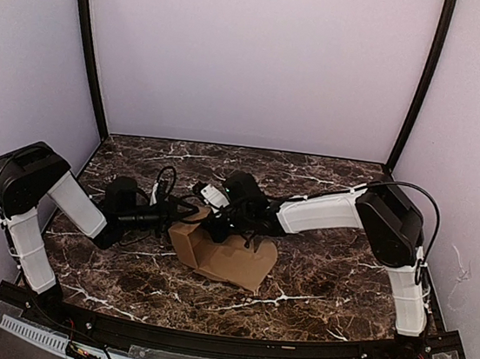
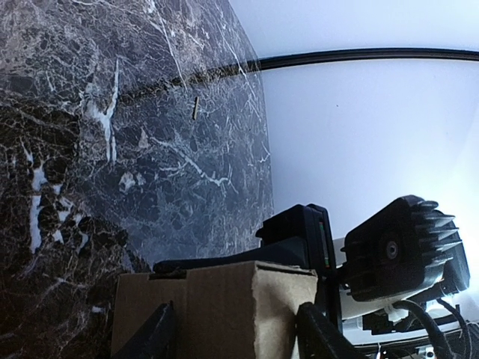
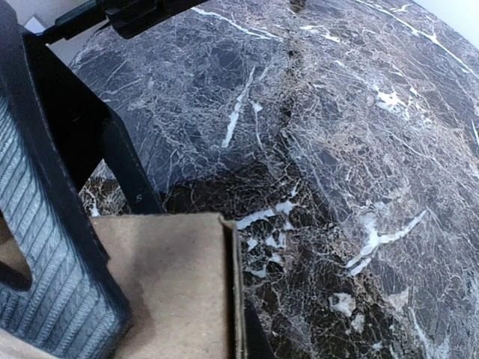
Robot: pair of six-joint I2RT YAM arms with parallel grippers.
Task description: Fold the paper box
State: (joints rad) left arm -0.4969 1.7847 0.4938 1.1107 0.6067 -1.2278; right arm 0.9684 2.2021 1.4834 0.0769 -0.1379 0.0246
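Scene: paper box (image 1: 222,252) partly folded, mid bench (image 1: 323,286), between both arms | left tool (image 1: 170,216) at box's left side, jaws apart over cardboard face, no clear grip | right tool (image 1: 233,224) closed, pinching box's upper panel

Plain brown paper box (image 1: 232,259), dark brown desk (image 1: 323,288) with white marble veins — right arm (image 1: 319,215) is white and black, walls (image 1: 255,59) pale lilac.

To me the paper box (image 1: 227,252) reads as matt, fibrous brown cardboard; the worktop (image 1: 324,282) is glossy (dark marble look, white veins). At eight o'clock on the right wrist camera, the right end effector (image 1: 236,225) shows a ribbed black pad (image 3: 45,254).
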